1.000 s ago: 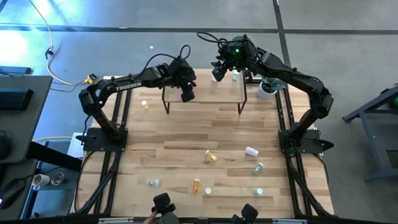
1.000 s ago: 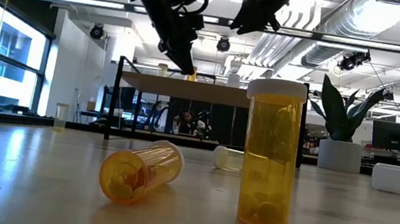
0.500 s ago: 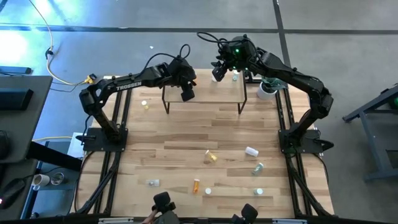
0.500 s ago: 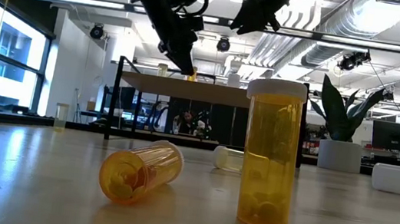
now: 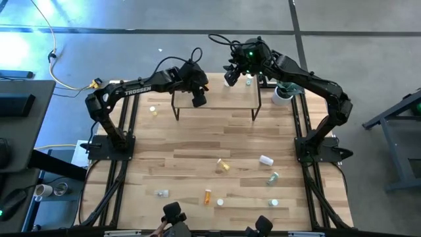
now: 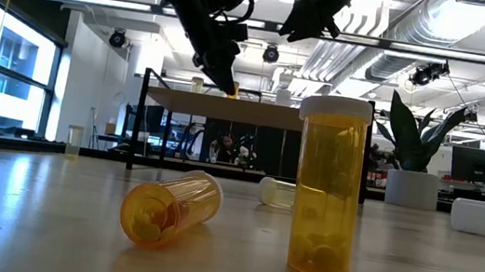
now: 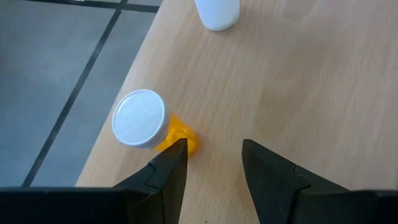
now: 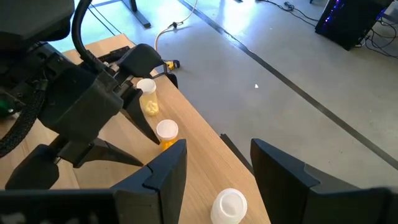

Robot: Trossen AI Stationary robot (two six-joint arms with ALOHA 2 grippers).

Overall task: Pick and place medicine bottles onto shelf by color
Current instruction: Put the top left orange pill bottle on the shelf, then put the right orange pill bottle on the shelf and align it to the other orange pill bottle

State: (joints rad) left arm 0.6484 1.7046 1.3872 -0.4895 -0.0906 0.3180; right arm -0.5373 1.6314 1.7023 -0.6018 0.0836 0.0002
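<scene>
Shelf work occupies both arms at the far end of my table. From overhead I see the light-wood shelf [image 5: 216,97] on its thin black legs, with my left gripper [image 5: 198,100] hanging over its left end and my right gripper [image 5: 229,78] over its far edge.

My left wrist camera looks down at a slant on the board: an orange medicine bottle [image 7: 147,123] with a white cap stands upright right at the board's edge, just beside one of the two dark fingers [image 7: 166,171]. The jaws are spread with bare wood between them, pinching nothing. A white bottle [image 7: 217,12] stands farther along the board.

My right wrist camera shows its own jaws parted and empty too, above the shelf. Past them I see a white cap [image 8: 228,204] close below, then the same orange bottle with a yellow bottle [image 8: 148,97] behind it, both upright next to the left gripper.

Loose bottles lie well apart across the near half of the table [image 5: 197,155]. In the level view a yellow bottle [image 6: 171,207] lies on its side and another yellow bottle [image 6: 327,186] stands capped beside it.
</scene>
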